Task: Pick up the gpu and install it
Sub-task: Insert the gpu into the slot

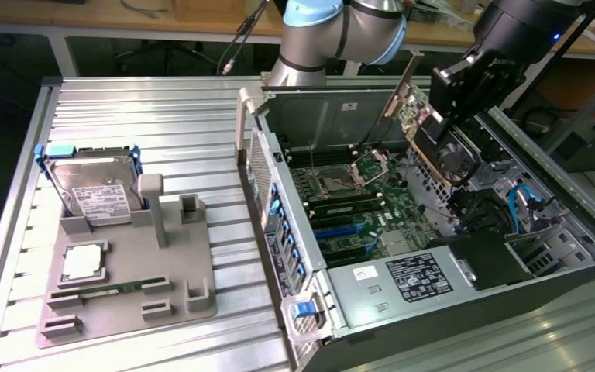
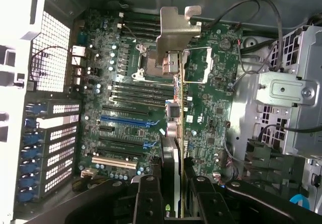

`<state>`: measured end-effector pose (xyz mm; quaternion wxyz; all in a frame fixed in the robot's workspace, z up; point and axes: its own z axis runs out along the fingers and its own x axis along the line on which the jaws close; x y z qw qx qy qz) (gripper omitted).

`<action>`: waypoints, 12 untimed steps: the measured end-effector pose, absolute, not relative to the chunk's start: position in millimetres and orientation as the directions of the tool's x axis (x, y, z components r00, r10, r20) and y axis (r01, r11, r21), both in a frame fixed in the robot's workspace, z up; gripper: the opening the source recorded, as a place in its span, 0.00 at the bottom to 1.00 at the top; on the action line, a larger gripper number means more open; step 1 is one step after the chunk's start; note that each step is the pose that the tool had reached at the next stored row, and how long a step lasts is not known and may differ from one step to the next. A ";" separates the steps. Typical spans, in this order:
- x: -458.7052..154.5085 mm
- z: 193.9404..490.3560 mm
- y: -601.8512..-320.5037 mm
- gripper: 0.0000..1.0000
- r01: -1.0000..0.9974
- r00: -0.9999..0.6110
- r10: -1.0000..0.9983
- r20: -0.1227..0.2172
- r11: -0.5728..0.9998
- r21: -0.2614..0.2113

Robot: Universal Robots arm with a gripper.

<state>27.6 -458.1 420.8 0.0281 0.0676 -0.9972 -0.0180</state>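
Ribbed metal bench (image 1: 142, 108) is taken up by an open computer case (image 1: 324, 116); gpu (image 1: 451, 155) is gripped edge-on between the fingers (image 2: 148, 199), held above the motherboard (image 1: 352, 211) inside that case.

table (image 1: 142, 116): was ribbed bare metal, dully shiny
tray (image 1: 173, 271): was grey plastic, matt
hard drive (image 1: 91, 186): had shiny metal and a white paper label
graphics card (image 1: 448, 159): had a silver metal bracket and a black shroud with a dark fan
case (image 1: 328, 116): was smooth grey sheet metal
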 end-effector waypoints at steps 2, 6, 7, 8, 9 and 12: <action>27.6 420.8 -458.1 0.27 -0.140 -0.988 -0.142 0.054 0.989 0.040; 27.6 420.8 -458.1 0.27 -0.156 -0.986 -0.158 0.054 0.987 0.040; 27.6 420.8 -458.1 0.27 -0.158 -0.986 -0.160 0.054 0.987 0.040; 27.6 420.8 -458.1 0.27 -0.161 -0.985 -0.163 0.054 0.986 0.040; 27.6 420.8 -458.1 0.27 -0.163 -0.985 -0.165 0.054 0.986 0.040; 27.6 420.8 -458.1 0.27 -0.172 -0.983 -0.174 0.054 0.984 0.040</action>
